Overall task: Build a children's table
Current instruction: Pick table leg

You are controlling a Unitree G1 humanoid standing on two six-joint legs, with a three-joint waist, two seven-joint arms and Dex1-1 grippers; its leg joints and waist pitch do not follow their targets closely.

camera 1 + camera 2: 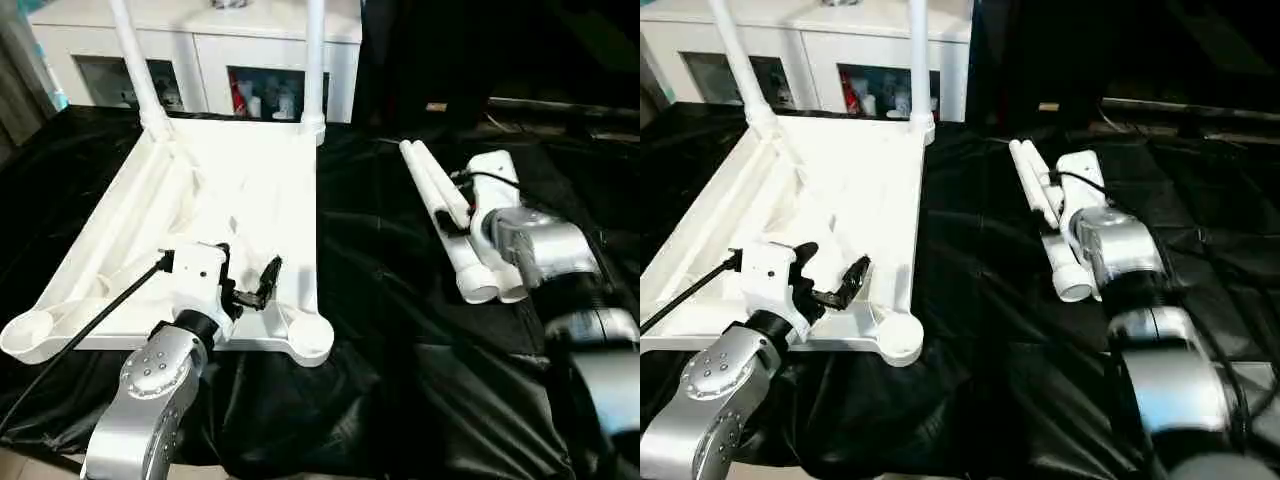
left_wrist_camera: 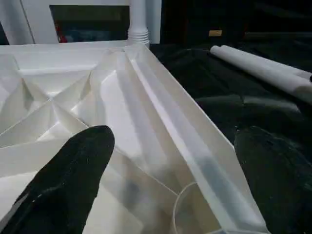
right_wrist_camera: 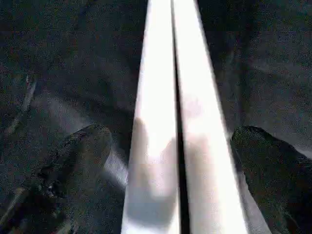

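The children's table top lies upside down on the black cloth, ribbed underside up. Two white legs stand in its far corner sockets. My left gripper hovers open over the near right part of the top, close to the empty near-right socket. In the left wrist view its black fingers straddle the side rim with nothing between them. Two loose legs lie side by side on the cloth to the right. My right gripper is open above them, one finger on each side of the pair.
A white glass-door cabinet stands behind the table top. Black cloth covers the work surface. A black cable runs from my left wrist across the near-left corner. The near-left socket is empty.
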